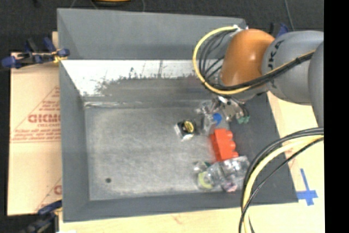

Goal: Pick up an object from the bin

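My gripper (219, 111) hangs low in the right part of the bin, just under the arm's orange cover. A small blue thing (217, 118) shows right beneath it; I cannot tell whether it is held. A red block (223, 144) lies directly in front of the gripper, close below it. To the gripper's left a small silver, black and yellow thing (185, 129) rests on the bin floor.
Near the front right corner lies a small heap of clear plastic pieces (226, 171) with a yellow-green thing (205, 180) among them. A small green thing (244, 117) sits by the right wall. The arm and its cables cover the bin's right rear.
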You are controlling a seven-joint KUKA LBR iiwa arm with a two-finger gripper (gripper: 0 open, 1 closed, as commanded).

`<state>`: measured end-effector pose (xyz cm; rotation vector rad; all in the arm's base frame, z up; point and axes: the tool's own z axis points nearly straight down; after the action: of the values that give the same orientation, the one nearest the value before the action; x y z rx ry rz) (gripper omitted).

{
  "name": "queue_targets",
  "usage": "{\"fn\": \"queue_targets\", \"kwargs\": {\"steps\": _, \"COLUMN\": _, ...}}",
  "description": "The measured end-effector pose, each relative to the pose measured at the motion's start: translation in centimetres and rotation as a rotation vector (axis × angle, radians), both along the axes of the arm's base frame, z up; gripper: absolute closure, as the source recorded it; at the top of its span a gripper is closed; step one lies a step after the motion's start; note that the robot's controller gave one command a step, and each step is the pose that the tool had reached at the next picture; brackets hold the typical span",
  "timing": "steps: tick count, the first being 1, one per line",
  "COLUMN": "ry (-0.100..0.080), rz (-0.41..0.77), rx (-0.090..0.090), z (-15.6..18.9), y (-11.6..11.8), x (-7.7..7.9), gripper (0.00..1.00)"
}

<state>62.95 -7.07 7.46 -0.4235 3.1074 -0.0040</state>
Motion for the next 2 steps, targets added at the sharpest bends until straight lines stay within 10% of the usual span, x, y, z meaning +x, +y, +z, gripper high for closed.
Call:
{"fn": "queue_targets", "kwargs": {"steps": 1, "ry": 0.0, "rz": 0.001, "rx": 0.0, "z": 0.0, "y": 0.0, "x": 0.0, "gripper": 0.0}}
{"fn": "queue_targets", "kwargs": {"steps": 2, "ry": -0.004, "rz": 0.062, "rx": 0.019, "z": 0.1, "y": -4.5, "x": -2.1, "gripper": 0.0}}
